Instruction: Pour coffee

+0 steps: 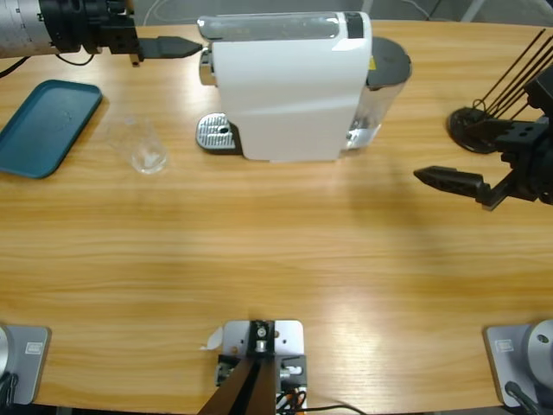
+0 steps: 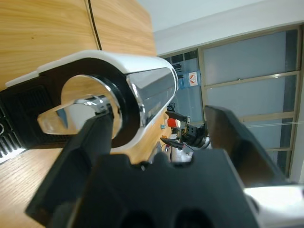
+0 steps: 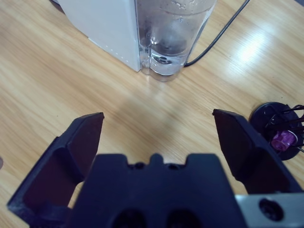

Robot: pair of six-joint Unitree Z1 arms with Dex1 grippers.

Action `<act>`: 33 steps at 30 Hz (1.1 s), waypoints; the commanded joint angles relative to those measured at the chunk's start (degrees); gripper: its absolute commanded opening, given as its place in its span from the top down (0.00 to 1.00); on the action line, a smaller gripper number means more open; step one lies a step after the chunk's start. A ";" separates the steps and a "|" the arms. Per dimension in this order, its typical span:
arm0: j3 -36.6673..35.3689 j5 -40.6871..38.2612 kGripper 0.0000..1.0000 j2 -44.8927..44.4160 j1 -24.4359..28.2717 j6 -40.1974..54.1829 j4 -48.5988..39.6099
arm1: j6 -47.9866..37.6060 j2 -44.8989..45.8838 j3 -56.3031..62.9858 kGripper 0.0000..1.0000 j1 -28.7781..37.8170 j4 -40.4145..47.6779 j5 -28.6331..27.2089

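The white coffee machine (image 1: pixel 285 86) stands at the table's far middle, with its metal drip tray (image 1: pixel 216 134) facing left. A clear glass (image 1: pixel 143 149) stands left of the drip tray and looks empty; no coffee shows in any view. My left gripper (image 1: pixel 183 47) is open, level with the machine's top front. In the left wrist view, the left gripper (image 2: pixel 159 118) has its left jaw close beside the chrome head (image 2: pixel 85 102). My right gripper (image 1: pixel 429 177) hangs open over bare wood, right of the machine. The right gripper (image 3: pixel 156 116) faces the water tank (image 3: pixel 173 33).
A teal tray (image 1: pixel 43 125) lies at the far left. A black wire capsule holder (image 1: pixel 473 126) stands at the far right, with a purple capsule (image 3: pixel 283 139) in it. A black cable (image 3: pixel 218 35) runs behind the tank.
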State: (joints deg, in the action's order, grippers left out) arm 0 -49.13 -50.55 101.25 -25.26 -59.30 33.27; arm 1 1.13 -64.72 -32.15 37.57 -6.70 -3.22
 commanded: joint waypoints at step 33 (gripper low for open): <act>1.43 -2.07 1.00 -6.85 0.39 -2.67 3.74 | -0.52 -1.90 2.04 0.00 0.68 1.61 -1.09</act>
State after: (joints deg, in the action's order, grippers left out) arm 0 -48.75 -51.01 98.83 -25.21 -61.27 36.36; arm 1 1.13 -65.37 -31.94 37.57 -5.59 -3.33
